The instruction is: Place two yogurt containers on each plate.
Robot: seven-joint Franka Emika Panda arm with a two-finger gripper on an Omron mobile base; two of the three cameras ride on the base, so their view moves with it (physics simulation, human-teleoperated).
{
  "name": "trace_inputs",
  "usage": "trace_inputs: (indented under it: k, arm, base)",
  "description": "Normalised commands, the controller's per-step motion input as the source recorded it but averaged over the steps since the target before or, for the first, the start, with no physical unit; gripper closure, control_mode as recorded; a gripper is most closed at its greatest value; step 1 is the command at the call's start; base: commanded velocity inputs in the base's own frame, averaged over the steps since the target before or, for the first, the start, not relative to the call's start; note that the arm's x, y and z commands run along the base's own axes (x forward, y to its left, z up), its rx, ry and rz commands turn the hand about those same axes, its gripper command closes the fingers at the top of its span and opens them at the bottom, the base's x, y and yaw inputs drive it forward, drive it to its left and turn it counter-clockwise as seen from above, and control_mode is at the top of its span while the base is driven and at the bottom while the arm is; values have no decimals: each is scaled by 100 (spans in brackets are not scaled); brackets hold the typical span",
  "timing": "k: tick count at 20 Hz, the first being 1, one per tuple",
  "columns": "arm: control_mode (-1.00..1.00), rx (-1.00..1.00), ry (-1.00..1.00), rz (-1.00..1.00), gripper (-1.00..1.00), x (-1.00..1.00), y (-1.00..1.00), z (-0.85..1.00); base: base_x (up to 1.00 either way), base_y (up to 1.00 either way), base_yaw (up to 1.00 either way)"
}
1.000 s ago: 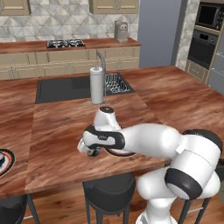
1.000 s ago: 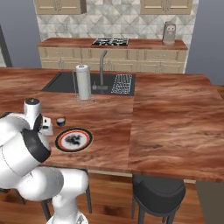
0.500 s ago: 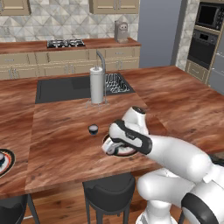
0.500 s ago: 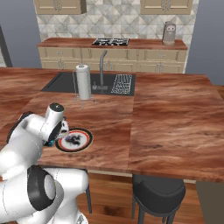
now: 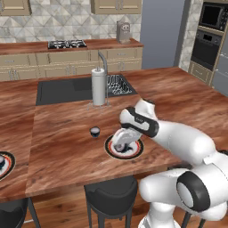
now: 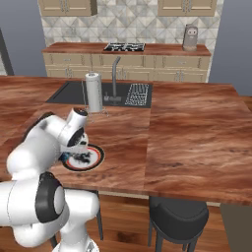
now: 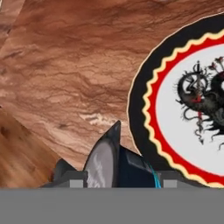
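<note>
The white arm's two-finger hand [image 5: 120, 143] hangs low over the near round plate with black rim, orange-red ring and white centre [image 5: 135, 152], near the front edge of the reddish-brown wooden bench [image 5: 62, 142]. In the hand view, its fingers are clamped on a small dark yogurt cup with a pale top [image 7: 116, 168], at the plate's rim. Another tiny dark yogurt cup [image 5: 94, 132] stands on the bench just beside the plate. A second matching plate [image 5: 10, 164] at the bench's left edge carries a cup [image 5: 1, 160].
</note>
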Motion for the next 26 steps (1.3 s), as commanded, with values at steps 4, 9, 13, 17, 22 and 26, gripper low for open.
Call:
trace_inputs:
  k: [4, 9, 13, 17, 22, 26]
  arm:
    - [-100, 9, 25, 3, 100, 63, -24, 0]
    - [-100, 15, 4, 12, 100, 24, 3, -20]
    - [-100, 7, -2, 15, 100, 2, 25, -22]
    - [-100, 4, 0, 9, 100, 15, 15, -23]
    - [-100, 13, 0, 8, 100, 5, -1, -34]
    - [-100, 18, 0, 5, 100, 1, -7, -17]
  base:
    - [0, 0, 0]
    - [0, 0, 0]
    - [0, 0, 0]
    - [0, 0, 0]
    - [0, 0, 0]
    - [0, 0, 0]
